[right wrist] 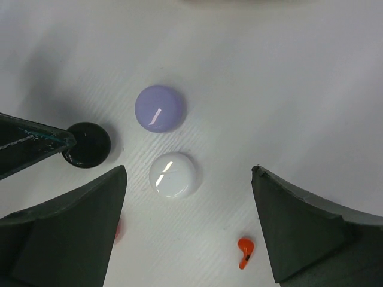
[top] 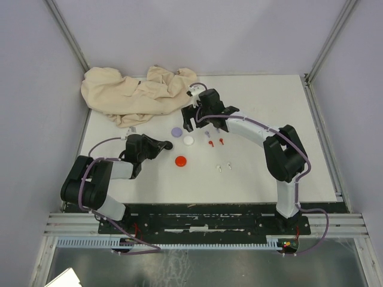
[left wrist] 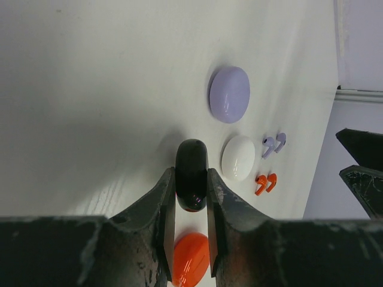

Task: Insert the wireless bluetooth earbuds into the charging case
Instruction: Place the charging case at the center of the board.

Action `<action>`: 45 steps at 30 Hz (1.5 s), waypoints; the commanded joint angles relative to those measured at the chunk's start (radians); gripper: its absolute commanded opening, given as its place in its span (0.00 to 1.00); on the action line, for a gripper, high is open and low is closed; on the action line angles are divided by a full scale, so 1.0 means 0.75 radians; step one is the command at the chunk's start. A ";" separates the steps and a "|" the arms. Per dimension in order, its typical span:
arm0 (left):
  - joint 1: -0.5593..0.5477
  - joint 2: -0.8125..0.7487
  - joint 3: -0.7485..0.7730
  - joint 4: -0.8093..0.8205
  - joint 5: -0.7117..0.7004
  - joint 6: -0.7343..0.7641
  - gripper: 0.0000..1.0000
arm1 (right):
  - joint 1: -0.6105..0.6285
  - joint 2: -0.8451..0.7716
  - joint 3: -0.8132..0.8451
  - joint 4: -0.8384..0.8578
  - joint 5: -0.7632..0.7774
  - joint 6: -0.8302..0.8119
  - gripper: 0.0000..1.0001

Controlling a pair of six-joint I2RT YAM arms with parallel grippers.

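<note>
From above: finds the left claw (top: pixel 166 144) at 9 o'clock on the white desk (top: pixel 269 173), pinched tight on a glossy black round case (top: pixel 170 144). Places a pale purple round case (top: pixel 176 130) at 1 o'clock of that, a white round case (top: pixel 189 140) close at 3 o'clock, and an orange-red round case (top: pixel 181 160) at 5 o'clock. Shows the right claw (top: pixel 206 122) spread wide near the centre, gripping nothing. Puts the purple stemmed earbuds (top: pixel 207 135) just at 6 o'clock of it, the orange-red stemmed earbuds (top: pixel 215 142) next toward 6, and the white stemmed earbuds (top: pixel 224 167) further toward 6, all loose on the desk and outside every case. Leaves a crumpled beige cloth (top: pixel 134 95) at 11 o'clock.

Through the left wrist: confirms both fingers (left wrist: pixel 167 197) touching the black case (left wrist: pixel 191 161) on either side. Sets the orange-red case (left wrist: pixel 191 258) at 6 o'clock between them, the white case (left wrist: pixel 238 158) at 3 o'clock, and the purple case (left wrist: pixel 229 94) at 1 o'clock. Catches the purple pair (left wrist: pixel 273 144) and the orange-red pair (left wrist: pixel 266 183) just past the white case.

Through the right wrist: frames the purple and white cases between widely parted fingers (right wrist: pixel 311 233), with one orange-red earbud (right wrist: pixel 244 252) at 5 o'clock.
</note>
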 commanded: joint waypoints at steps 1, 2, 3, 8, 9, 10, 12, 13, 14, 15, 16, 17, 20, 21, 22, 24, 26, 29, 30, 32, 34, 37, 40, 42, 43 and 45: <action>0.020 0.063 0.008 0.125 0.063 0.061 0.03 | 0.034 0.093 0.162 -0.032 -0.088 -0.040 0.93; 0.024 0.077 0.007 0.136 0.077 0.058 0.03 | 0.046 0.117 0.179 -0.033 -0.082 -0.049 0.93; 0.027 0.090 0.007 0.148 0.090 0.055 0.03 | 0.058 0.140 0.195 -0.033 -0.077 -0.060 0.93; 0.039 0.134 0.008 0.179 0.143 0.048 0.03 | 0.102 0.250 0.296 -0.069 -0.053 -0.104 0.93; 0.041 0.135 0.008 0.174 0.148 0.050 0.03 | 0.112 0.275 0.313 -0.071 -0.047 -0.112 0.93; 0.044 0.134 0.009 0.166 0.152 0.052 0.03 | 0.117 0.295 0.336 -0.080 -0.043 -0.121 0.93; 0.052 0.126 0.009 0.142 0.158 0.061 0.05 | 0.126 0.336 0.384 -0.107 -0.034 -0.137 0.93; 0.056 0.119 0.006 0.131 0.160 0.067 0.06 | 0.129 0.352 0.404 -0.114 -0.030 -0.143 0.93; 0.059 0.109 0.001 0.120 0.160 0.071 0.06 | 0.133 0.369 0.418 -0.116 -0.027 -0.147 0.93; 0.062 0.098 -0.003 0.108 0.159 0.075 0.07 | 0.134 0.383 0.432 -0.118 -0.026 -0.149 0.93; 0.066 0.085 -0.003 0.089 0.157 0.082 0.07 | 0.137 0.397 0.451 -0.121 -0.024 -0.153 0.93; 0.068 0.073 -0.004 0.072 0.155 0.092 0.08 | 0.137 0.410 0.461 -0.123 -0.020 -0.155 0.93; 0.082 0.031 -0.007 0.024 0.151 0.115 0.10 | 0.142 0.454 0.493 -0.119 0.001 -0.166 0.93; 0.084 0.026 -0.011 0.019 0.151 0.117 0.10 | 0.143 0.463 0.504 -0.121 0.004 -0.171 0.93; 0.088 0.021 -0.013 0.016 0.153 0.118 0.11 | 0.143 0.475 0.515 -0.127 0.006 -0.174 0.93; 0.092 0.022 -0.017 0.015 0.161 0.126 0.12 | 0.144 0.493 0.537 -0.134 0.008 -0.180 0.93; 0.096 0.027 -0.022 0.019 0.169 0.128 0.14 | 0.145 0.512 0.554 -0.141 0.010 -0.183 0.93; 0.102 0.032 -0.027 0.022 0.184 0.129 0.24 | 0.147 0.533 0.575 -0.152 0.011 -0.185 0.92; 0.104 0.032 -0.027 0.023 0.189 0.130 0.27 | 0.150 0.539 0.581 -0.156 0.013 -0.187 0.92; 0.107 0.029 -0.027 0.016 0.194 0.131 0.34 | 0.151 0.545 0.584 -0.158 0.019 -0.189 0.91; 0.109 0.020 -0.025 -0.004 0.191 0.138 0.44 | 0.153 0.553 0.588 -0.160 0.026 -0.192 0.89; 0.114 -0.002 -0.021 -0.056 0.174 0.155 0.55 | 0.156 0.560 0.592 -0.168 0.032 -0.193 0.88; 0.123 -0.028 -0.026 -0.078 0.168 0.163 0.57 | 0.155 0.569 0.596 -0.168 0.037 -0.195 0.85; 0.132 -0.046 -0.027 -0.096 0.166 0.163 0.59 | 0.158 0.574 0.602 -0.174 0.042 -0.195 0.83; 0.136 -0.056 -0.029 -0.109 0.164 0.165 0.59 | 0.160 0.578 0.605 -0.177 0.046 -0.197 0.82; 0.149 -0.085 -0.030 -0.139 0.157 0.164 0.61 | 0.161 0.578 0.606 -0.180 0.056 -0.199 0.79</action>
